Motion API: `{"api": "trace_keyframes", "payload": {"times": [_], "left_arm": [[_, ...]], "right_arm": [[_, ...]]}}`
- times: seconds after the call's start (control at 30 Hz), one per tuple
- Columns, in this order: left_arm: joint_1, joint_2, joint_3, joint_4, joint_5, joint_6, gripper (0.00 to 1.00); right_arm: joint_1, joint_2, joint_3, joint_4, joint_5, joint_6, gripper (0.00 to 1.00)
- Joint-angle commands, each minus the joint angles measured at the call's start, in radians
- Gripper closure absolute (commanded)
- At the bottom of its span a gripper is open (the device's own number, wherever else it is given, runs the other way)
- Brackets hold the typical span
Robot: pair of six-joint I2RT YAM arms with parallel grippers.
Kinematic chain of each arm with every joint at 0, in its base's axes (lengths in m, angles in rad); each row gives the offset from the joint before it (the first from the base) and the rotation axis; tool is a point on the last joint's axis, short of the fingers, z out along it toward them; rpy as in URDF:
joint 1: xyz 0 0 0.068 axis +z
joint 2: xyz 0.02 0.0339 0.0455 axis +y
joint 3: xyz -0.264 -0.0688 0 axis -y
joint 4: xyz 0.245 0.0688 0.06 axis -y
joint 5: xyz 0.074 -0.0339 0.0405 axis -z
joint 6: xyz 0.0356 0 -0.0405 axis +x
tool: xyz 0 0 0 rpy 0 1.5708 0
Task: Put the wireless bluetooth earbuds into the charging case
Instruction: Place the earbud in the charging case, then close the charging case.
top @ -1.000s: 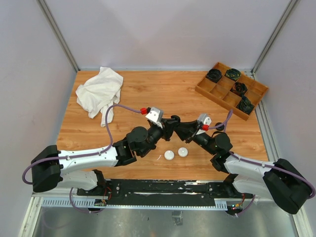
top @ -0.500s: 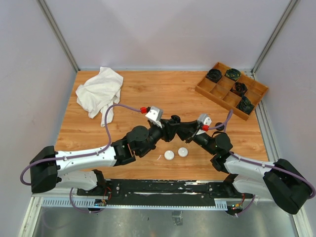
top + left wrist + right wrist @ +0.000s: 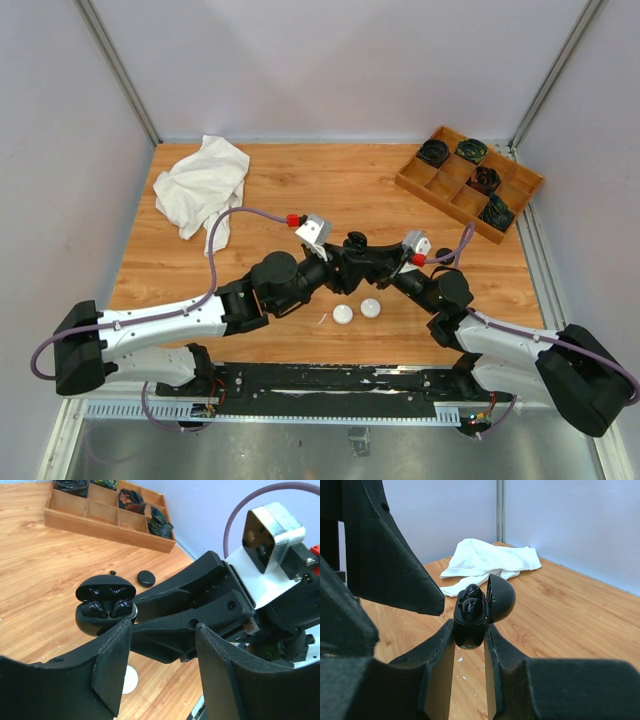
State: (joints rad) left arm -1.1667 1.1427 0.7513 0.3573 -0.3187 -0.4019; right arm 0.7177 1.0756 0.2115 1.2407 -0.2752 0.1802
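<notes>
Seeing both black earbuds (image 3: 121, 608) seated in the open black charging case (image 3: 105, 589) that my right gripper (image 3: 469, 634) pinches, left gripper (image 3: 162, 647) parted and empty, I judge only lid-closing is left.

Wooden table (image 3: 300, 190): a crumpled white cloth (image 3: 200, 185) lies at upper left, a divided wooden tray (image 3: 445, 208) at upper right, and two round white cases (image 3: 343, 314) side by side at lower centre.

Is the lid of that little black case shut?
No, the black case sits open in the right gripper, two black earbuds showing inside.
</notes>
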Motion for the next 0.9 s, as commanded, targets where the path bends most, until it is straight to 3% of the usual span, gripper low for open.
{"api": "trace_keyframes", "payload": {"times": [0.0,0.5,0.7,0.87], "left_arm": [[0.019,-0.049,0.059,-0.063,0.063,-0.011,0.4],[0.217,-0.119,0.121,-0.292,0.298,0.03,0.3],[0.366,-0.141,0.113,-0.299,0.542,0.011,0.23],[0.428,-0.135,0.111,-0.288,0.696,0.028,0.19]], "right_arm": [[0.0,-0.019,-0.006,0.056,0.012,-0.019,0.99],[-0.002,-0.01,0.019,0.03,-0.046,-0.026,0.99],[-0.002,-0.008,0.042,0.007,-0.114,-0.026,0.99],[-0.001,0.004,0.065,0.0,-0.184,-0.01,0.99]]}}
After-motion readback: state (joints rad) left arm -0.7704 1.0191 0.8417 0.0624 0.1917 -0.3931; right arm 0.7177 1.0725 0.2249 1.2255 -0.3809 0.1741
